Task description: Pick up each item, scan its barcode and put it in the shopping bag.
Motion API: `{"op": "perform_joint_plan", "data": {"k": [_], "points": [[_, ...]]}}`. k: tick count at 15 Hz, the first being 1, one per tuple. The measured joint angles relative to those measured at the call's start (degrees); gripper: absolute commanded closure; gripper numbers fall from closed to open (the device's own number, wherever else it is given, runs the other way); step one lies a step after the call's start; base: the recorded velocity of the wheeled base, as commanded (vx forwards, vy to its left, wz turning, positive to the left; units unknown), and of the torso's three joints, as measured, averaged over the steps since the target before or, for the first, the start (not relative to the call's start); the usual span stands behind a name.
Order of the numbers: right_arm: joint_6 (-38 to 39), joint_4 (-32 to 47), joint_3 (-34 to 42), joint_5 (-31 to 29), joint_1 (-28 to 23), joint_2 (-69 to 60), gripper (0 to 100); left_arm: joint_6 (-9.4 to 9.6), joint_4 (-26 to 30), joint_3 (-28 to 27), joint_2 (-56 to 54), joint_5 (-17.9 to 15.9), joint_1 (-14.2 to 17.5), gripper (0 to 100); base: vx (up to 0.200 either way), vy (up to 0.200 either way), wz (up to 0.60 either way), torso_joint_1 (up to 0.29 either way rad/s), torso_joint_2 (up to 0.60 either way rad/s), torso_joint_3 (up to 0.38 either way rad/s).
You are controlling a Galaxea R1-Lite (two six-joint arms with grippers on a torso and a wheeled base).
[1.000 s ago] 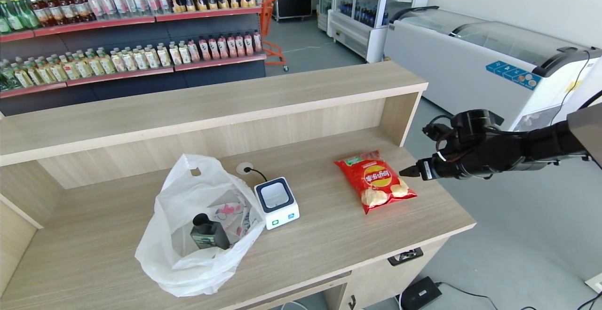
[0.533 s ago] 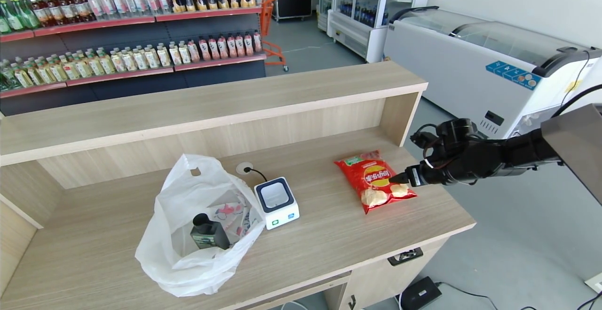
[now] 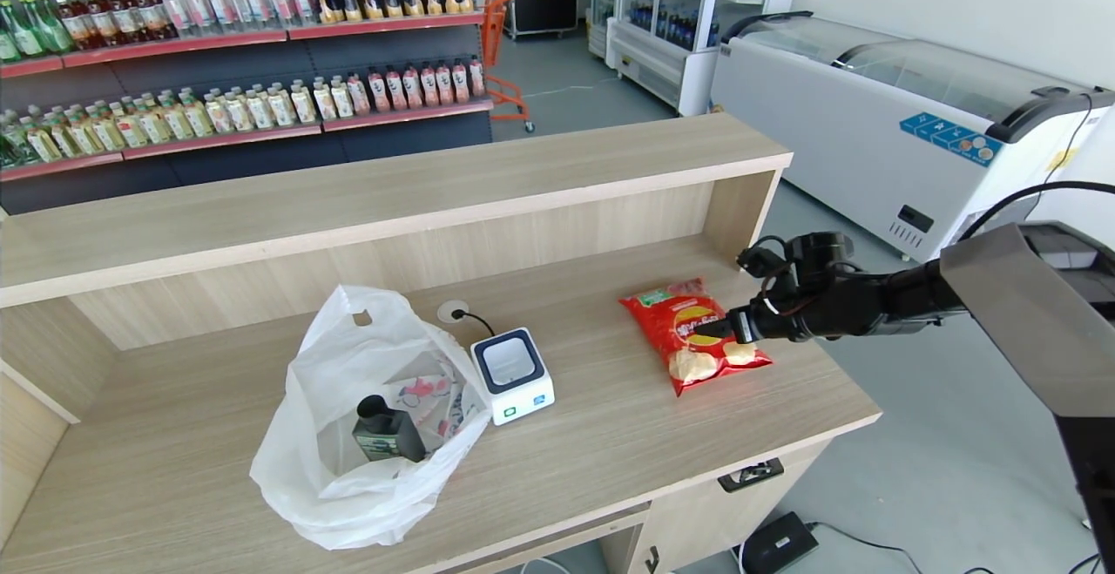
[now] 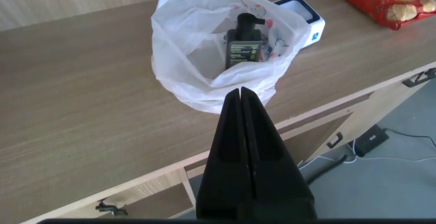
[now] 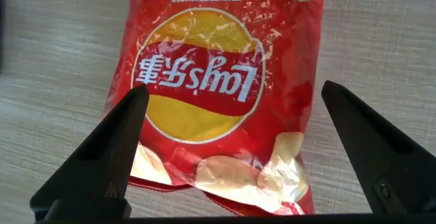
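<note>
Shop backdrop: shelves of bottled drinks and chest freezers are seen behind the wooden worktop. On its left part the white shopping bag is stood with the mouth spread, so that items can be dropped in; a dark bottle is already lodged inside. On the right part the red crisp packet is laid flat, well apart from the bag and not yet lifted. Between the two, just beside the bag, the white barcode scanner is set window-up, presumably so items pass over it en route. Low over the packet the right tool is held spread wide, straddling the packet's width with nothing gripped; a pinch is judged the step in hand. Near the bag's front the left tool is clenched empty, kept out of the way.
</note>
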Motion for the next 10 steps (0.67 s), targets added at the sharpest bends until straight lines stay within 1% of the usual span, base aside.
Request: {"op": "perform_joint_plan", "data": {"k": [2,10], "points": [[-0.11,-0.72,-0.74,1.12,0.46,1.52,0,0.0,0.0,0.0,0.0,0.02,0.0,100,0.0,0.0,0.0,0.0,0.0,0.0],[-1.61,-0.6,-2.21,1.37,1.27,5.61,0,0.0,0.0,0.0,0.0,0.0,0.0,100,0.0,0.0,0.0,0.0,0.0,0.0]]}}
